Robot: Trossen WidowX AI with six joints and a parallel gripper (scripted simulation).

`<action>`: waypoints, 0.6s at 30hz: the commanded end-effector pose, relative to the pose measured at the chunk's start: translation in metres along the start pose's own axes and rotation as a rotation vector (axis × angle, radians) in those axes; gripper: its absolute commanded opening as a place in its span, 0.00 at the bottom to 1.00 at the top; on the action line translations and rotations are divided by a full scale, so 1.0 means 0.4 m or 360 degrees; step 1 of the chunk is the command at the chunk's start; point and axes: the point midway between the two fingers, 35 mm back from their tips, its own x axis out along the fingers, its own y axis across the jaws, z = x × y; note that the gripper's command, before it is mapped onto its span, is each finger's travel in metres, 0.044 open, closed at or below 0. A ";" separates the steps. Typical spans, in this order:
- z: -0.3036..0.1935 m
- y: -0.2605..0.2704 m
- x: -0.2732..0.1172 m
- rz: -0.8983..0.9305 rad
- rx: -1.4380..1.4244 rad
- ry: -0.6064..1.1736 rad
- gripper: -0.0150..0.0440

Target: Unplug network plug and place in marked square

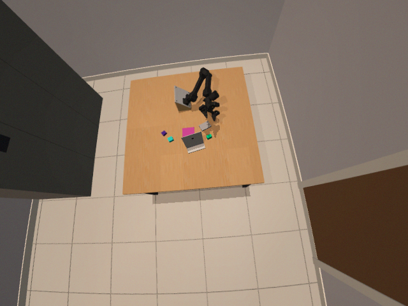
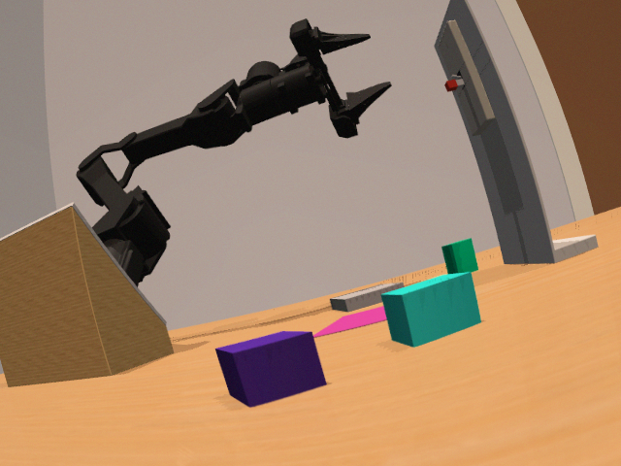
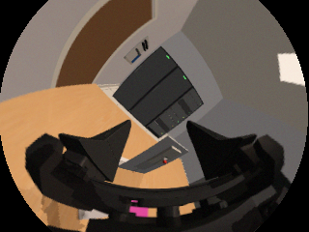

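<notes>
On the table (image 1: 190,174) (image 2: 380,416) (image 3: 53,113), the upright panel (image 1: 197,142) (image 2: 501,150) (image 3: 140,162) holds the network plug (image 2: 451,84) (image 3: 165,160) on its side facing the arm (image 1: 197,84) (image 2: 170,140). The marked square (image 1: 188,131) (image 2: 353,321) (image 3: 138,211) lies before that side. From the top view, a flat slab (image 1: 204,125) (image 2: 366,296) (image 3: 97,214) lies right of the square, and a small block (image 1: 208,136) (image 2: 461,255) sits just right of the panel, near the slab. Left of the square are two more: an inner block (image 1: 170,139) (image 2: 436,311) and, near it, an outer block (image 1: 164,132) (image 2: 271,371). The slanted stand (image 1: 179,94) (image 2: 49,301) is across the table, the square between it and the panel.
</notes>
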 end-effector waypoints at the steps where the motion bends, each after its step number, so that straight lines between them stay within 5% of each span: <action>1: -0.002 0.000 0.001 0.0000 -0.0004 0.0000 0.89; 9: -0.082 -0.016 0.055 -0.0004 -0.0182 0.0017 0.53; 18: -0.186 -0.039 0.095 -0.0006 -0.0399 0.0040 0.52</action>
